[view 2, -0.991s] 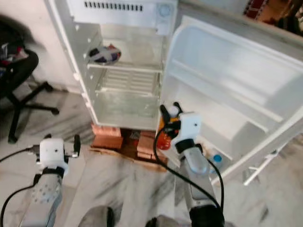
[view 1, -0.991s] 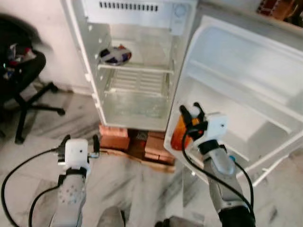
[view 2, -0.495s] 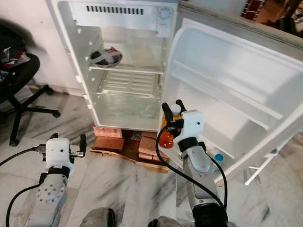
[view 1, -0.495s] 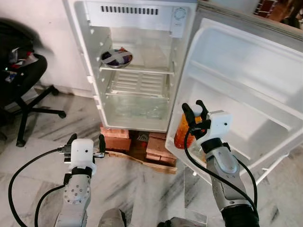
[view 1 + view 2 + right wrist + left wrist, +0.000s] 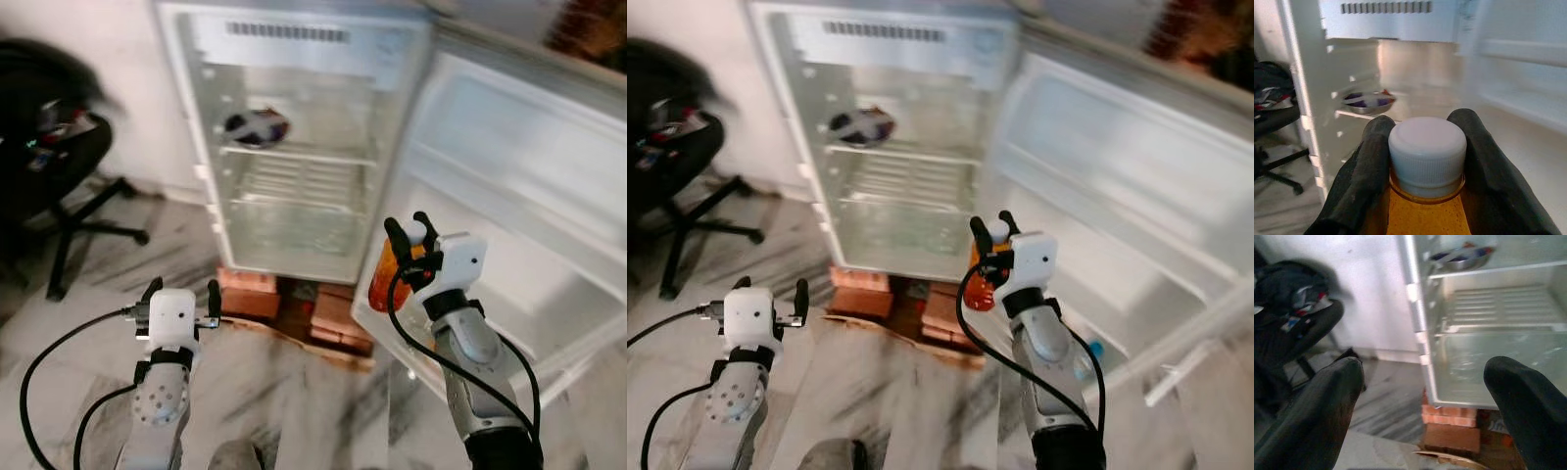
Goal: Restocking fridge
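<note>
- Right gripper is clamped on the neck of an orange bottle, both black fingers squeezing just under the white cap. Bottle hangs upright below the grip, so a neck hold keeps it vertical and leaves the base free to set down on a shelf.
- Bottle sits in front of the open fridge, near the lower edge of the door, not yet inside any compartment.
- Left gripper is held low over the marble floor, jaws apart and empty. Looks parked as a spare, out of the right arm's path.
- Fridge stands on bricks, door swung wide to the right. Wire shelves are mostly bare; a bowl sits on the upper shelf at the left.
- Office chair is off to the left, well apart from the fridge.
- Head views are motion-blurred; they give the layout and show both arms against the fridge, but not how the grip sits.
- Right wrist view shows the finger contact on the neck and the cap seated on the bottle.
- Left wrist view shows the gap between its fingers and a sharper look at the lower shelves.
</note>
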### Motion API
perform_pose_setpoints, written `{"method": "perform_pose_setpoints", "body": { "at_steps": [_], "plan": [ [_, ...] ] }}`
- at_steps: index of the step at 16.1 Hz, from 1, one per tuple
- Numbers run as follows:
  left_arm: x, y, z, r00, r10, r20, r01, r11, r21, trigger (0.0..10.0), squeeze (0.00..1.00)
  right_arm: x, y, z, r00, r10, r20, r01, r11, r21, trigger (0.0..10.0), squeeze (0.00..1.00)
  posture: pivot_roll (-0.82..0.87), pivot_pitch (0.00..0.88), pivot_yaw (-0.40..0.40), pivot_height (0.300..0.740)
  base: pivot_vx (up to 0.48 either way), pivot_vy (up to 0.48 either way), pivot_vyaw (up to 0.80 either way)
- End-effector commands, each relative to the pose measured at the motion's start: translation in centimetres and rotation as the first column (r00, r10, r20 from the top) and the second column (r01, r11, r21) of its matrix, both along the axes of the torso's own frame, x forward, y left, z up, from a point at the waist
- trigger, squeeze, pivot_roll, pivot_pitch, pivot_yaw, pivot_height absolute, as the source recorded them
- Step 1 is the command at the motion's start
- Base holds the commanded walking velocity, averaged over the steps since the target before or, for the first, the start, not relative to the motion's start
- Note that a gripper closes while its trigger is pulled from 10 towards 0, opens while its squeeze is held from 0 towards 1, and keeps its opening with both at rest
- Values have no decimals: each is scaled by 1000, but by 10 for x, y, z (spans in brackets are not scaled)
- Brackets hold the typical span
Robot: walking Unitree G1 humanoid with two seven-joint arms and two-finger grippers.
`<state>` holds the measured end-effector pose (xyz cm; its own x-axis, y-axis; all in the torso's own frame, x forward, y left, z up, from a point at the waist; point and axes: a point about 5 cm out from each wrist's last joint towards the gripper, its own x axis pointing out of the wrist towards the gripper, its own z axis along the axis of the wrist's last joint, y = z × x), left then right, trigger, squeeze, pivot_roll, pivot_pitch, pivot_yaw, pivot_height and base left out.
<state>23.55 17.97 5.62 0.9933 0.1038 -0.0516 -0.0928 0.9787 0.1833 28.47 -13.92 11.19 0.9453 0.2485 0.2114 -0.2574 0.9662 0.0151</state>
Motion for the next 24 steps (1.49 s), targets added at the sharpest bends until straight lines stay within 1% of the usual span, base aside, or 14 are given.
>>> {"method": "perform_pose_setpoints", "body": {
  "at_steps": [1,4,12,16,20,23,24],
  "plan": [
    [-1,0,-2,1000,-9,-11,9,1000,-2,10000,0,0,2,3,1000,5,23,-5,1000,4,10000,0,113,100,-47,740,360,0,0],
    [-1,-1,-3,1000,-9,-14,9,1000,-3,10000,0,0,1,3,1000,4,23,-4,1000,2,10000,0,113,100,-48,740,311,0,0],
    [-3,-4,-5,1000,-9,-25,8,1000,-13,10000,0,-2,-2,0,1000,-3,6,3,1000,3,10000,0,111,109,-54,740,0,0,0],
    [-5,-4,-4,1000,-11,-24,11,1000,-9,10000,0,-6,-2,-2,1000,8,-7,-8,1000,5,10000,0,116,124,-57,740,0,0,0],
    [-6,-4,-4,1000,-9,-23,9,1000,-9,10000,0,-8,3,-3,1000,27,-15,-27,1000,8,10000,0,112,136,-52,740,0,0,0],
    [-7,-3,-4,1000,-11,-25,11,1000,-4,10000,0,-10,5,-5,999,30,-21,-30,999,15,10000,0,113,136,-50,710,0,0,0],
    [-7,-4,-4,1000,-11,-27,11,1000,-3,10000,0,-10,5,-5,999,33,-24,-33,999,18,10000,0,113,136,-49,710,0,0,0]
  ]
}}
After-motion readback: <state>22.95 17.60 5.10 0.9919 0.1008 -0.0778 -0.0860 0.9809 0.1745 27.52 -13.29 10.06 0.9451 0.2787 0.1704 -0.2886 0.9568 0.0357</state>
